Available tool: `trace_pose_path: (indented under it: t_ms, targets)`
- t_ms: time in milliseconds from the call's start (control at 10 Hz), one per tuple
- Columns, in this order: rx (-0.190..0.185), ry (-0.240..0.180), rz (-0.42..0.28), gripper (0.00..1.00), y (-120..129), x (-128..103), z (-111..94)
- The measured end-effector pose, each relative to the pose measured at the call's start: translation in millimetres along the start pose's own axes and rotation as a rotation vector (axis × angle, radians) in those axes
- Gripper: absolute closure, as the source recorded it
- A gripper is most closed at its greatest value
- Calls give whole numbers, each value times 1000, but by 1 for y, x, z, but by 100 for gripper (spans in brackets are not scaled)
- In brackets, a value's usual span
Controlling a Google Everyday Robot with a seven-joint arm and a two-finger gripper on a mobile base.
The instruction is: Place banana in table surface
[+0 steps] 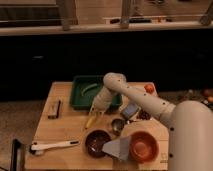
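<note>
Jaws: gripper (96, 108) sits low over the table (65, 129), just off the front edge of the dark-green tray (76, 102). Whether the jaws are clenched or released: starting to open.

Banana (91, 120): bright yellow, tilted, upper end meeting the gripper, lower end down at the table between the tray and the dark bowl (97, 142). Resting or just above the wood: unclear.

Arm runs up and right from the gripper across the tray's right end.

Tray holds a greenish curved fruit (89, 90).

Right of the banana, a small metal cup (118, 125); beyond, an orange bowl (144, 146).

Front left, a white-handled tool (52, 146).
</note>
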Motion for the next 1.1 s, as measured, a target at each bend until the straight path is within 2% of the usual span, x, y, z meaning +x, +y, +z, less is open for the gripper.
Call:
trace_pose_path:
  t_ms: [600, 1100]
  targets:
    - [-6, 1, -5, 22, -5, -1, 2]
    - [-4, 0, -11, 20, -7, -1, 1]
